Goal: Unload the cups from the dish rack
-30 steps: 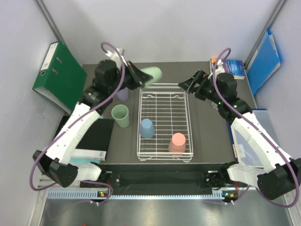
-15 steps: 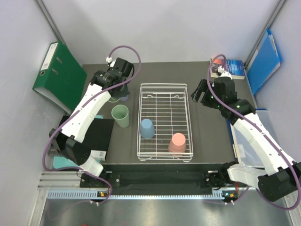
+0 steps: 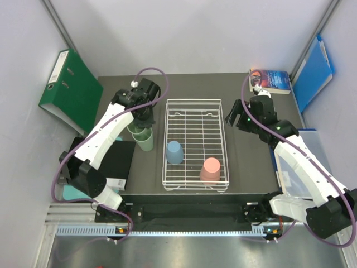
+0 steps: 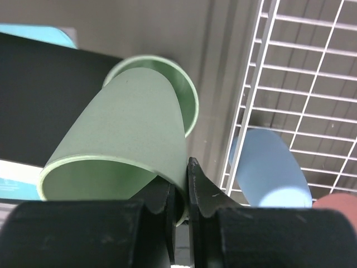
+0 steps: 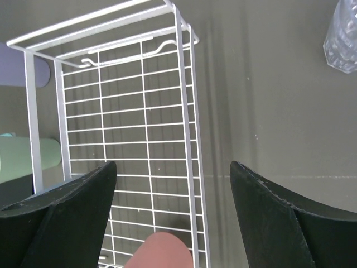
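Your left claw (image 4: 181,184) is pinching the rim wall of a mint green cup (image 4: 128,128), one finger inside and one outside, jaws closed tight on the plastic. That cup is tilting, with its narrow base pointing at the mouth of a second mint green cup (image 4: 189,95), which is standing upright on the counter (image 3: 240,162) just left of the dish rack (image 3: 166,145). Whether the two are touching is not clear from the wrist view.

In the overhead view the left claw (image 3: 139,120) is hanging left of center, beside the rack's upper left corner. Inside the rack, a light blue cup (image 3: 174,152) and a salmon pink cup (image 3: 210,169) are sitting upside down in its lower half, the pink one toward the lower right corner.

Your right claw (image 3: 230,114) is hovering beside the rack's upper right corner, fingers spread wide and gripping nothing. Its wrist view is showing a lilac cup (image 5: 22,70) at the left edge and a clear glass (image 5: 341,33) at the upper right, both outside the rack.
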You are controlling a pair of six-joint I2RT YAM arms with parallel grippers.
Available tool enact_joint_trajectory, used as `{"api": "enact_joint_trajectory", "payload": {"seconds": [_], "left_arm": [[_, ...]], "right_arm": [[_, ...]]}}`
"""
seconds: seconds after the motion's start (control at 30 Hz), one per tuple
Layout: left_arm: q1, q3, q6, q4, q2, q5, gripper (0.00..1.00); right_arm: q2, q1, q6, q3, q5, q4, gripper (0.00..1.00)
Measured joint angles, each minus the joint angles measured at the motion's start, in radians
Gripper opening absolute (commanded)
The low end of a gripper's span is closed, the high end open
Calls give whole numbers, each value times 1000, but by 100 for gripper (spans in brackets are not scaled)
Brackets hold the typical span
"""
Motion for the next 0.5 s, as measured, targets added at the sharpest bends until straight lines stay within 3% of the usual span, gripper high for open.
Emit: {"api": "enact_joint_trajectory", "payload": {"seconds": [0.1,0.17,0.2,0.33,0.5], "left_arm": [[0,-47,-5,14,-3,42,3],[0,-69,-6,18,-3,58,20],[0,-77,-6,19,-3,63,34],[0,-77,-4,26,-2,64,62],[0,-28,-12,38,-3,31,74]], "right_arm": [[4,6,0,-6,-2,2,81],[5,8,0,-10,-3,2,81],[5,9,0,-10,-3,2,81],[5,10,0,-10,-3,2,81],[5,10,-1,-10,-2,2,81]]}}
